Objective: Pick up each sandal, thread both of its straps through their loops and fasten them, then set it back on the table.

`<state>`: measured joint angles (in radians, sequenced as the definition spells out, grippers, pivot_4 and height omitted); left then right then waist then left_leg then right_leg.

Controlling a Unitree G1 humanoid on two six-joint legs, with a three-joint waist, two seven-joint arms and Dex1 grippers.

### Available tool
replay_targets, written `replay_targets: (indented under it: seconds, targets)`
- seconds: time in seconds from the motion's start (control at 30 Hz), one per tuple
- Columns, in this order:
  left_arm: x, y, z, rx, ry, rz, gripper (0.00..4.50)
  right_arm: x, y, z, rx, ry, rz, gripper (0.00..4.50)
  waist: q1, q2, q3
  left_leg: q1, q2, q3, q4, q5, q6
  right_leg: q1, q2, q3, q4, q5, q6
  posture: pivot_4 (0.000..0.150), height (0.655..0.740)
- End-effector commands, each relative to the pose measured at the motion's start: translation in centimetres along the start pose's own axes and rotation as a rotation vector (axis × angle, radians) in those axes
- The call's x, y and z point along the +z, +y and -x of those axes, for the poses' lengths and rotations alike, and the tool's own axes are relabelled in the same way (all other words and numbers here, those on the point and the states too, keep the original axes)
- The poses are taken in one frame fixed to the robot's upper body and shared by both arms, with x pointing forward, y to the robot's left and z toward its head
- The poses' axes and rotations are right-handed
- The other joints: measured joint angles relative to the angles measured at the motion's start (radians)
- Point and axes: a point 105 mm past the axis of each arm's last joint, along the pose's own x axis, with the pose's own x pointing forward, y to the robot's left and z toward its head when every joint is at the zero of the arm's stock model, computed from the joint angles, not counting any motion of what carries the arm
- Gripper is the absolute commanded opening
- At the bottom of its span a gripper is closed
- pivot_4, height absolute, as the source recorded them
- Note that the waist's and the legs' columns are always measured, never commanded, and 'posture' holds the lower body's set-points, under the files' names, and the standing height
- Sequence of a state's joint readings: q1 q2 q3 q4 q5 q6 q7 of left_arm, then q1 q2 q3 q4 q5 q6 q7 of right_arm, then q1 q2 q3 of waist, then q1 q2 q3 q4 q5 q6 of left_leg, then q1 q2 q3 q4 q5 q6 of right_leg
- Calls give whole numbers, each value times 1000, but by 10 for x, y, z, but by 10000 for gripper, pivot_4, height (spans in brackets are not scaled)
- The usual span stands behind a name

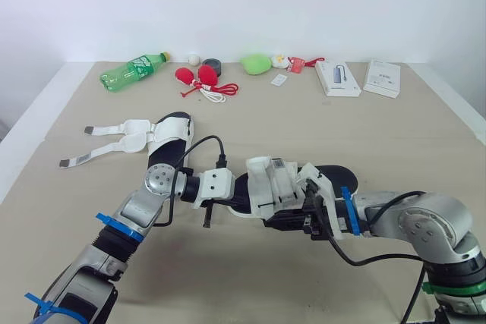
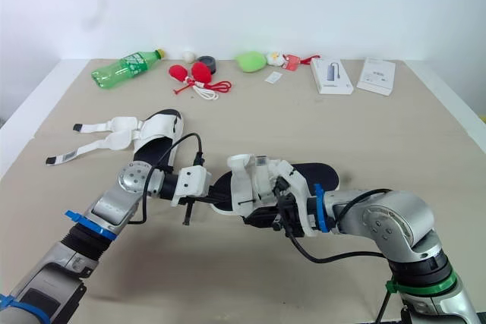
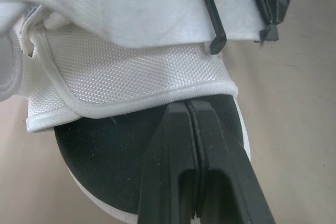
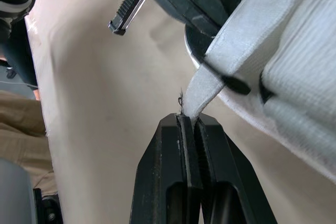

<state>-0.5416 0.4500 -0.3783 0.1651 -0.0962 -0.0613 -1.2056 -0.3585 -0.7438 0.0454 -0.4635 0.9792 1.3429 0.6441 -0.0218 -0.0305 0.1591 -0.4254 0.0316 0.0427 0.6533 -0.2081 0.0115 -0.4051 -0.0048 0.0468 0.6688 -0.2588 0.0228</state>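
Now the right gripper (image 4: 187, 116) pinches the white mesh sandal's (image 1: 266, 184) woven strap end (image 4: 205, 90); the left gripper (image 3: 187, 106) sits clenched over its black insole (image 3: 121, 166).

Along the far edge of the table (image 1: 425, 157), a green bottle (image 1: 133, 71) is laid on its side nearest the left corner. A white ball (image 1: 194, 58), black roll (image 1: 212, 65), green lump (image 1: 256, 64) and two white boxes (image 1: 337, 78) are ranged rightward.

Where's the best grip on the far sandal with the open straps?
On the sandal, probably the right sole rim, approached from above and the right. It lies flat, footbed up, with both straps splayed out to the left, so that side is bare.
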Motion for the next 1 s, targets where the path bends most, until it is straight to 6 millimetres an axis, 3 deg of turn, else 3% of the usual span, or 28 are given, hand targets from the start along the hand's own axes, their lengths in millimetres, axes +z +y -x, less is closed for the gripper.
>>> replay_targets:
  seconds: [0.03, 0.23, 0.93, 1.0]
  targets:
    - [-8, -7, 0, -19, 33, 18, 0, -10, 11, 5, 37, 44, -5, 672, 0, 0, 0, 0, 0, 0, 0, 0, 0, 0, 0, 0, 0, 0, 0, 1500, 7400]
    - [-7, -7, -2, -23, 29, 19, 0, -33, 26, 9, 102, 136, -42, 672, 0, 0, 0, -1, 0, -1, 0, 0, 0, 0, 0, 0, 0, 0, 0, 1500, 7400]
    - [-7, -7, -4, -22, 27, 19, 0, -38, 47, 17, 231, 143, -103, 672, 0, 0, 0, -1, 0, -1, 0, 0, 0, 0, 0, -1, -2, 0, 1, 1500, 7400]
    - [-7, -7, -4, -23, 26, 19, 0, -38, 55, 22, 269, 158, -83, 8191, 0, 0, 0, -1, 0, -1, 0, 0, 0, 0, 0, -1, -2, 0, 1, 1500, 7400]
